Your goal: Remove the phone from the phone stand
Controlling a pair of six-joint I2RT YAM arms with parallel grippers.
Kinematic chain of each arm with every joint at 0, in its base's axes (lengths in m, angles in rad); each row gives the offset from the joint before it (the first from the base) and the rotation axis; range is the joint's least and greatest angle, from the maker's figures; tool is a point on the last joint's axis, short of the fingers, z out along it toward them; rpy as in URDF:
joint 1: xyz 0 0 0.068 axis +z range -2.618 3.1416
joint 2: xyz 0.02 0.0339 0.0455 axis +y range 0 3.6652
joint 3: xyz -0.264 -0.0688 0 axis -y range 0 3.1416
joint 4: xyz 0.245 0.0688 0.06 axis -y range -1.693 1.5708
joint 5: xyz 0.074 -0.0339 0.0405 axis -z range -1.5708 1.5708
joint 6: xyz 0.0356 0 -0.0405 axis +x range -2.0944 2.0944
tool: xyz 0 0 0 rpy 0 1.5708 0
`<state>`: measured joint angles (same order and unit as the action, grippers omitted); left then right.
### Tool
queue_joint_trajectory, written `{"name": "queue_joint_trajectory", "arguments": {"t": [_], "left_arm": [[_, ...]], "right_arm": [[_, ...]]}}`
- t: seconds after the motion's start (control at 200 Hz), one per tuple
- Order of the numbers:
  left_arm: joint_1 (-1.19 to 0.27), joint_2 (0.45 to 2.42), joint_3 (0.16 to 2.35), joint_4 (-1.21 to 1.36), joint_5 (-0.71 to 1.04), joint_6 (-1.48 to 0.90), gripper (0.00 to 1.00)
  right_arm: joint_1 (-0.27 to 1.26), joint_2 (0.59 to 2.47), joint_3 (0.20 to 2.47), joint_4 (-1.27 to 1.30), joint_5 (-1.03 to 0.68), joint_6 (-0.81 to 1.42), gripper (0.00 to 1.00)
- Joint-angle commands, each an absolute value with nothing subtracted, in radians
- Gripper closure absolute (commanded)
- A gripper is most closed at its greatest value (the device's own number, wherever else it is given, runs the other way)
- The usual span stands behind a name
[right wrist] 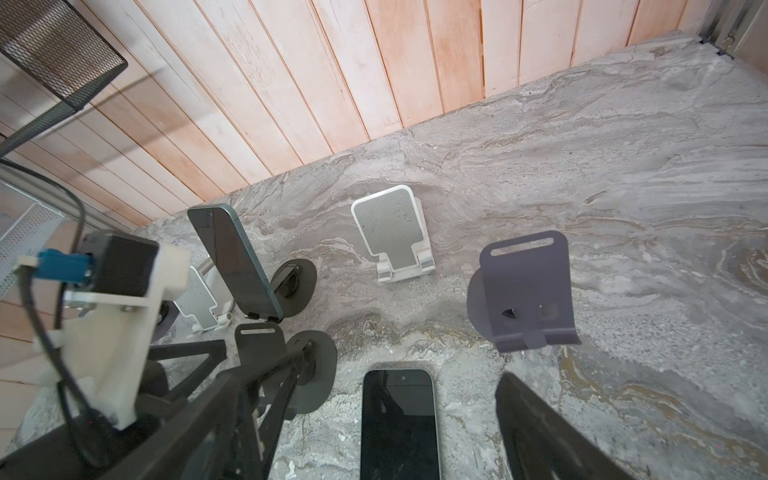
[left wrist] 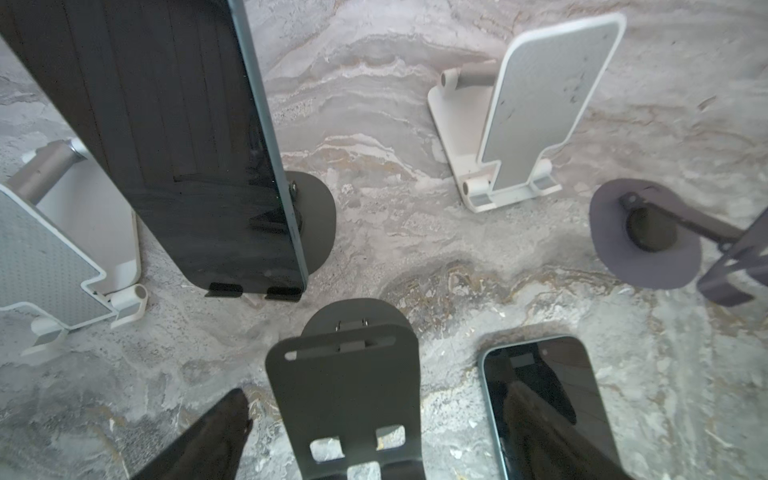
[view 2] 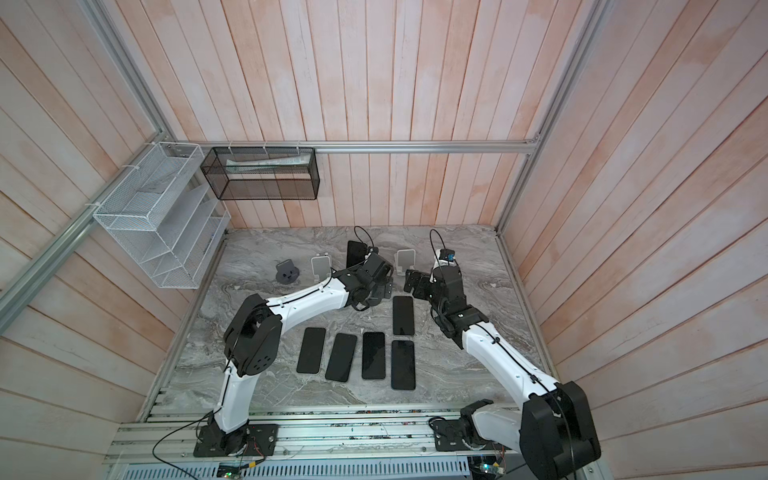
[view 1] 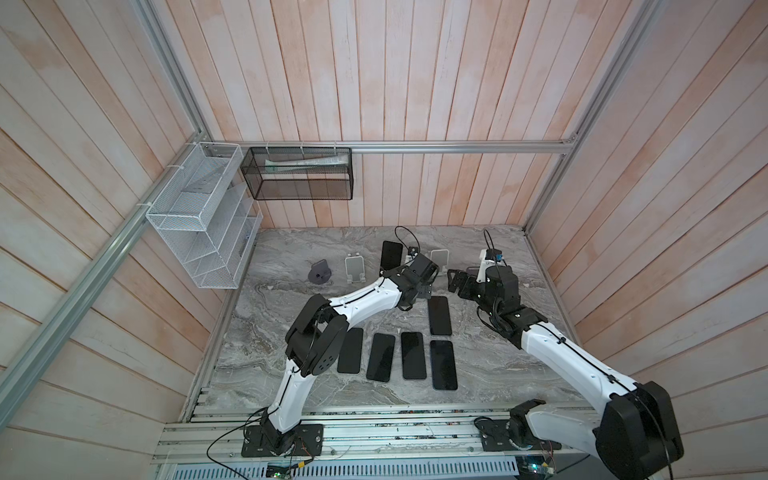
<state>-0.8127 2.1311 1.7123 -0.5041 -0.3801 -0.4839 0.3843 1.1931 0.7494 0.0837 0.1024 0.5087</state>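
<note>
- Black mesh basket (view 1: 297, 172), back wall: a pale flat packet (view 1: 299, 164) is held.
- White wire basket (view 1: 195, 216), left wall: contents not made out.
- Phone (left wrist: 187, 145): dark-screened, teal-edged, propped upright on dark stand (left wrist: 318, 216) near the desk's (view 1: 291, 249) back edge.
- Left gripper (left wrist: 376, 395), right gripper (view 1: 457, 280): jaws spread, nothing grasped.

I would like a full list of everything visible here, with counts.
table: one, grey marble
standing phone: one, black, back row
dark stands: four, grey or purplish; one holds the standing phone
white stands: two, empty, back row
flat phones: five, black, on the table
wire rack: one, white, left wall
mesh basket: one, black, back wall
left tool: one, black, open, by an empty dark stand
right tool: one, black, open, further right
</note>
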Motion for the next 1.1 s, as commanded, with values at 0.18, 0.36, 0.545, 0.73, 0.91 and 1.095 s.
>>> {"name": "queue_joint_trajectory", "arguments": {"t": [0.18, 0.36, 0.545, 0.73, 0.91, 1.095], "left_arm": [[-0.818, 2.189, 1.733, -0.491, -0.42, -0.514, 0.1], [-0.818, 2.201, 1.726, -0.474, -0.419, -0.515, 0.29], [-0.82, 2.152, 1.668, -0.432, -0.424, -0.518, 0.44], [-0.827, 2.04, 1.554, -0.322, -0.4, -0.499, 0.47], [-0.834, 1.916, 1.462, -0.314, -0.381, -0.506, 0.48], [-0.829, 1.686, 1.231, -0.273, -0.439, -0.536, 0.48]], "right_arm": [[0.381, 1.19, 0.718, 0.124, 0.108, 0.553, 0.06], [0.369, 1.151, 0.687, 0.125, 0.175, 0.582, 0.07], [0.353, 1.098, 0.647, 0.156, 0.185, 0.599, 0.1], [0.348, 1.081, 0.634, 0.17, 0.183, 0.604, 0.13], [0.349, 1.081, 0.619, 0.191, 0.185, 0.61, 0.16], [0.351, 1.064, 0.583, 0.239, 0.14, 0.612, 0.19]]}}
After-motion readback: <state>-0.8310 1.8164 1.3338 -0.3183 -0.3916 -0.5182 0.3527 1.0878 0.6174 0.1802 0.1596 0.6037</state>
